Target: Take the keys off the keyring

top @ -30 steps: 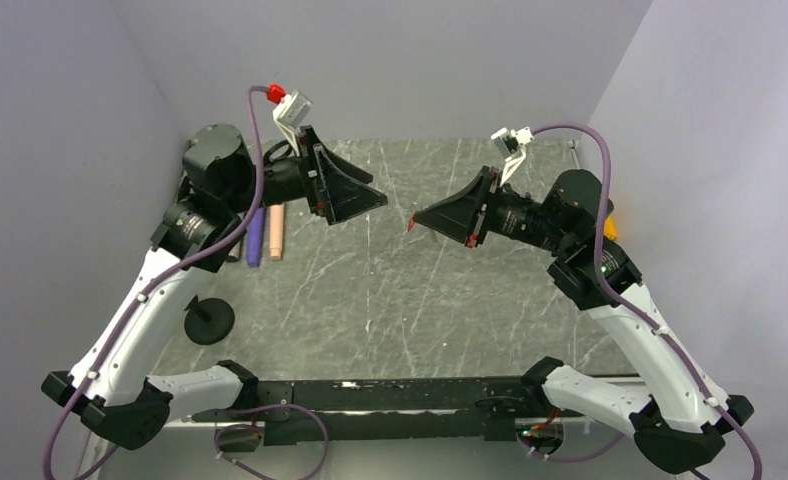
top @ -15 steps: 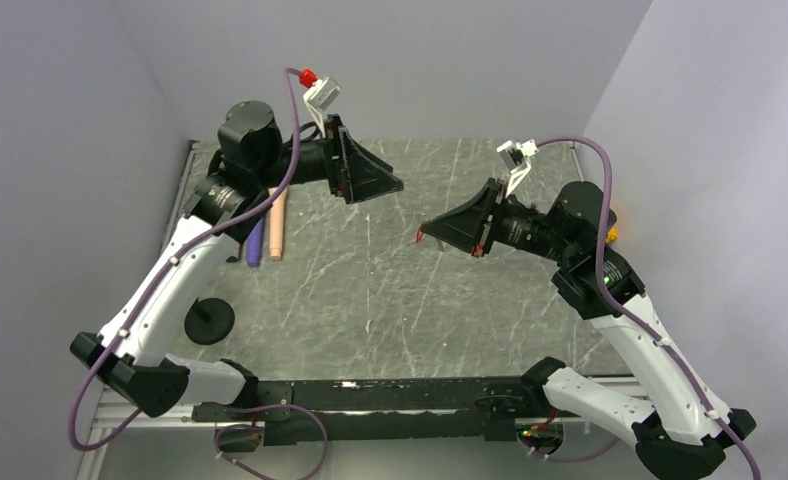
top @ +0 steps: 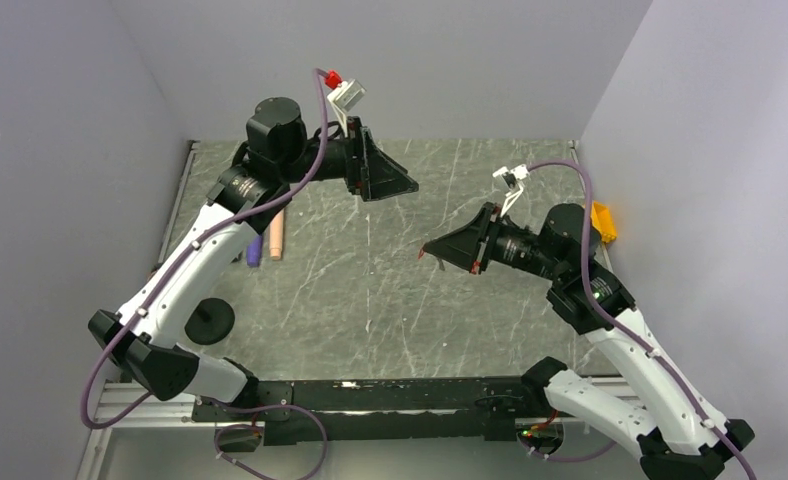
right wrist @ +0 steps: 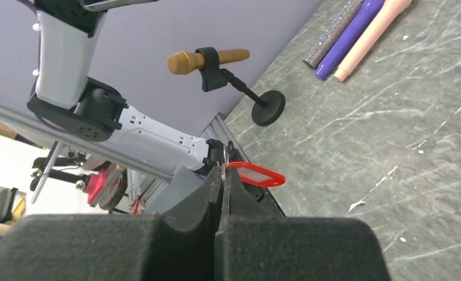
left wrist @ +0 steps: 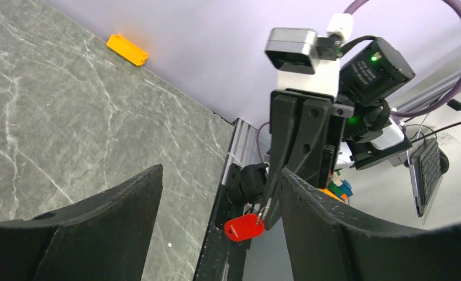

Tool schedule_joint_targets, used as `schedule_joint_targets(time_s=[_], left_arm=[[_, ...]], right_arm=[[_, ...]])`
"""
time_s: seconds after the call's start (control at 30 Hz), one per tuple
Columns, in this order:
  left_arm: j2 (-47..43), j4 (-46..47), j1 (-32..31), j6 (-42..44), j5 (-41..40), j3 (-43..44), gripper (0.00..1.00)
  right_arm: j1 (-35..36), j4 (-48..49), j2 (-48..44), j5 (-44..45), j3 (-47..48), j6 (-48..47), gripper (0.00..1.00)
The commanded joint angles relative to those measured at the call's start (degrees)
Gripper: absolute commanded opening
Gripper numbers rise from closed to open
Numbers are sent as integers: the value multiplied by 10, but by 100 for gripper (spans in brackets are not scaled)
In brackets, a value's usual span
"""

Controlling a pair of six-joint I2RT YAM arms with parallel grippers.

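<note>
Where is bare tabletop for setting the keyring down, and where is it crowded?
The table is bare across its middle and near side, between the microphone stand and the right arm, below the keyring. Crowded: the left edge, with pens and stand; a yellow box sits at the right edge.

Moved: left gripper swung toward 2 o'clock, farther across table, its arm stretched forward. Also right gripper pulled back toward 5 o'clock, carrying tiny red oblong plastic-tagged keyring clamped in its tips. Gap between grippers wider. Yellow-orange box at 3 o'clock now uncovered by right arm.
</note>
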Motion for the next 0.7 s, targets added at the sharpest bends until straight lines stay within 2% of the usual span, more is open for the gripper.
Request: schedule_joint_targets(time_s=[0.0,0.1,0.47,0.67], left_arm=[[2,-1,-9,16,-5,23,76],[-3,-46,-20,56,-30,34,77],[-7,-91,-21,79,-52,63,78],[-11,-102,-21,92,-41,62,78]], right_arm=[[-1,-2,-32,13,11,0,0],[-2,-15,-45,24,1,-3,0],[-2,-70,-40,30,34,-27,0],[-2,-37,-42,7,11,-26,0]])
